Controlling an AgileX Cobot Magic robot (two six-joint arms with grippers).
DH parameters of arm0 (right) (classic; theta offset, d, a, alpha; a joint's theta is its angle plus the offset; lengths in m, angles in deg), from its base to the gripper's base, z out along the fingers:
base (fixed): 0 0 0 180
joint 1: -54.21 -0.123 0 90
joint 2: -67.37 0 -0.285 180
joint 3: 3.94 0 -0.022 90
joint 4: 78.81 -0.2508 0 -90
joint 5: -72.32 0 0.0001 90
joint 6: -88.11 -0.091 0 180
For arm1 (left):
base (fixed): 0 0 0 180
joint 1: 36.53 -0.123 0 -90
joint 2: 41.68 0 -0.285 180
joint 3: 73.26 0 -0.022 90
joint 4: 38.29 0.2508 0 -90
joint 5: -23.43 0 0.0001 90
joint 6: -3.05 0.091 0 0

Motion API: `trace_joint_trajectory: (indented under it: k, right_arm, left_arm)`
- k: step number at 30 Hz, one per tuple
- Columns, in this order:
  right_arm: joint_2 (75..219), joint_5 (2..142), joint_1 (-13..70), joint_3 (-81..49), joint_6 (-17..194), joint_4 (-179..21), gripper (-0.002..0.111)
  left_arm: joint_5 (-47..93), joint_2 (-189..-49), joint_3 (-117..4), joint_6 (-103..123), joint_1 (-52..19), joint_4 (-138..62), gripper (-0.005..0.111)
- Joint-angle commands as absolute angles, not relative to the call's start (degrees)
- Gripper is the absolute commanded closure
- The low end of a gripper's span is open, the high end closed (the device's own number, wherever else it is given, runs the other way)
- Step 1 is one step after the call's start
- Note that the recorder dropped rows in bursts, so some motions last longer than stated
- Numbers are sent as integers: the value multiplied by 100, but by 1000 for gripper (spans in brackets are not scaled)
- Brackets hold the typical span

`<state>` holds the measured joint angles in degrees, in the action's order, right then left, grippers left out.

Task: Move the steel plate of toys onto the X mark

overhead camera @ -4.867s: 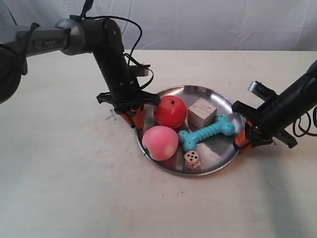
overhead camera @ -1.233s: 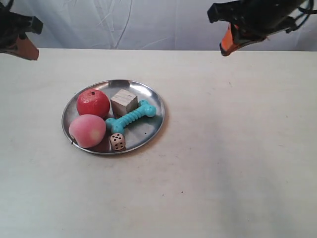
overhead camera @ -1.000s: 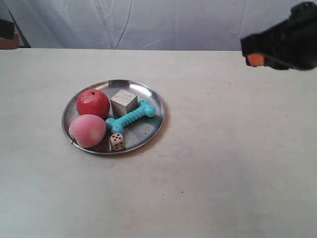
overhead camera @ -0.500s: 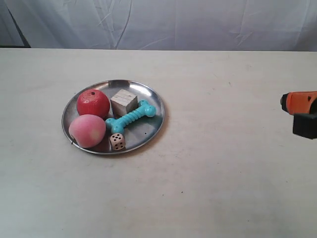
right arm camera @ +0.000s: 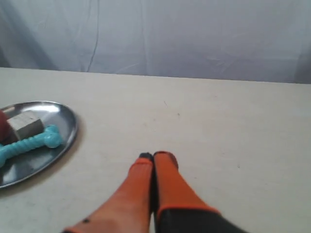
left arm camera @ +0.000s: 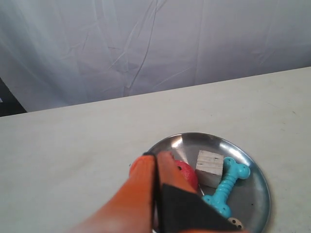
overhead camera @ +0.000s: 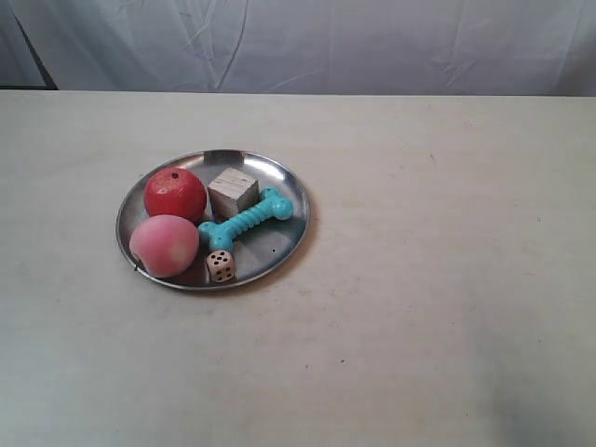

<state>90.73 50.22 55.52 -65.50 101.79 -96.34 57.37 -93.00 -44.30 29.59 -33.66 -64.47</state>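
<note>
The steel plate (overhead camera: 279, 237) lies left of centre on the pale table. On it are the red apple (overhead camera: 174, 194), pink peach (overhead camera: 165, 245), wooden cube (overhead camera: 233, 192), turquoise bone (overhead camera: 246, 219) and tan die (overhead camera: 221, 266). No X mark shows in any view. Neither arm appears in the exterior view. My left gripper (left arm camera: 156, 156) is shut and empty, held high and clear of the plate (left arm camera: 255, 194), covering part of the apple (left arm camera: 188, 175) in its wrist view. My right gripper (right arm camera: 152, 156) is also shut and empty, over bare table, well apart from the plate (right arm camera: 65, 130).
A white cloth backdrop (overhead camera: 307, 42) runs behind the table's far edge. Pale tabletop (overhead camera: 447, 261) stretches to the right of the plate and in front of it.
Since the oldest frame the plate has gone from the middle to the left, and both grippers have left its rim. In the last second the right arm withdrew from the exterior view; the plate stayed still.
</note>
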Motion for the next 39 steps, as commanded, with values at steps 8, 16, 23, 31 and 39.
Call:
trace_joint_trajectory:
  k: [8,16,23,31,39]
  right_arm:
    - [7875,5408,5754,-8116,10098,-9742,108]
    - [7875,5367,5754,-8116,10098,-9753,108]
    - [7875,5367,5754,-8116,10098,-9753,108]
    - [7875,5369,5754,-8116,10098,-9867,108]
    - [7875,5354,5754,-8116,10098,-9879,108]
  left_arm:
    - [5684,-9273,-4410,2954,-3354,-6441,107]
    - [5684,-9273,-4410,2954,-3354,-6441,107]
    - [5684,-9273,-4410,2954,-3354,-6441,107]
    - [5288,-8510,-3957,2745,-3354,-5966,107]
    - [3872,-6024,-755,1179,-3354,-5196,107]
